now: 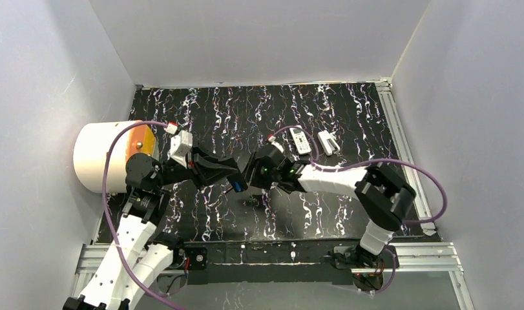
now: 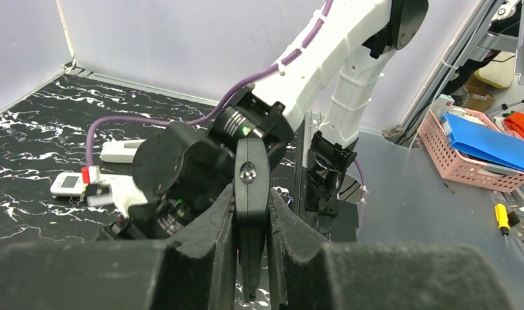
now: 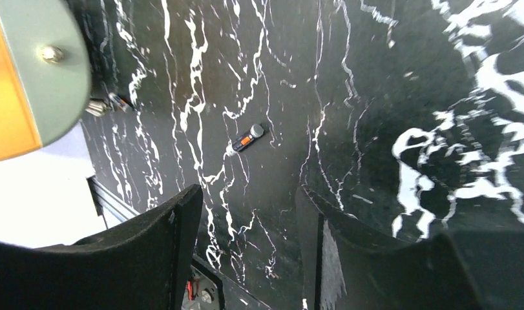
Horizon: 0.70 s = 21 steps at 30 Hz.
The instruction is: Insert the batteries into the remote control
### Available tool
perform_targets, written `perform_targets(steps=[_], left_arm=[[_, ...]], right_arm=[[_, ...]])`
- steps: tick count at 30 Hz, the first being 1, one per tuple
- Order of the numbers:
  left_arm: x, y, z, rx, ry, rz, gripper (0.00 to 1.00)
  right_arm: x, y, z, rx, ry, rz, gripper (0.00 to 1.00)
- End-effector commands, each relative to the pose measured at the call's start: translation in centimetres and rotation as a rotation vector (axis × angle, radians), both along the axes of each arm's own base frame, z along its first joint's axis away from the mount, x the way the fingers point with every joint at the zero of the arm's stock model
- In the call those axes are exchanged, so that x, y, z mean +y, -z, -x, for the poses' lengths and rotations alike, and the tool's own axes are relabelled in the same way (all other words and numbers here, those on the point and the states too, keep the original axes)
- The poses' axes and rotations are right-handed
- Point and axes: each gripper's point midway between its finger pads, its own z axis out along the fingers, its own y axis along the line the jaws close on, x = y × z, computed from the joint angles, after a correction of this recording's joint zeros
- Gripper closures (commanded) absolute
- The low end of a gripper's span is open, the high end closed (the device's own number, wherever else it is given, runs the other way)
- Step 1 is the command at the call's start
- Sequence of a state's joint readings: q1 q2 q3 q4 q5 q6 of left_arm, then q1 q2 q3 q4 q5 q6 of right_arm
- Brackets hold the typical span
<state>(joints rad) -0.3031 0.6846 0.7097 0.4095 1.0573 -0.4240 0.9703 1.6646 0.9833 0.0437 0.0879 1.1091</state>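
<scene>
Two robot claws close together over a dark marbled table (image 3: pixel 375 97): the left claw (image 2: pixel 251 223) holds a black remote (image 2: pixel 249 171), and the right claw (image 3: pixel 246 216) hangs above a loose battery (image 3: pixel 248 137).

The left claw is pressed together on the remote, gripping it on its thin edge. The right claw is spread with nothing between its fingers. The small dark battery, orange-banded, lies on the table below it. Likely risks: a finger nudging the round battery could send it rolling out of reach. With the claws this crowded, a bump could twist the remote in its narrow grip. A white remote (image 1: pixel 300 140) lies well apart, farther back.
</scene>
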Motion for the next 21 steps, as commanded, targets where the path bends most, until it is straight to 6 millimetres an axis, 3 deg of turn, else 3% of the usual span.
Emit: perform_targets(steps=[1, 8, 16, 21], left_arm=[[0.3, 0.3, 0.5, -0.006, -0.017, -0.018, 1.00], [-0.1, -0.8, 1.7, 0.131, 0.073, -0.030, 1.00], [-0.4, -2.5, 3.4, 0.429, 0.180, -0.009, 1.00], [-0.3, -2.7, 3.9, 0.519, 0.192, 0.005, 1.00]], right_arm=[[2.6, 0.4, 1.5, 0.100, 0.014, -0.006, 0.38], [4.7, 1.9, 2.7, 0.201, 0.017, -0.030, 0.41], [4.7, 1.5, 2.8, 0.192, 0.021, -0.048, 0.38], [5.1, 1.1, 3.0, 0.193, 0.002, -0.066, 0.35]])
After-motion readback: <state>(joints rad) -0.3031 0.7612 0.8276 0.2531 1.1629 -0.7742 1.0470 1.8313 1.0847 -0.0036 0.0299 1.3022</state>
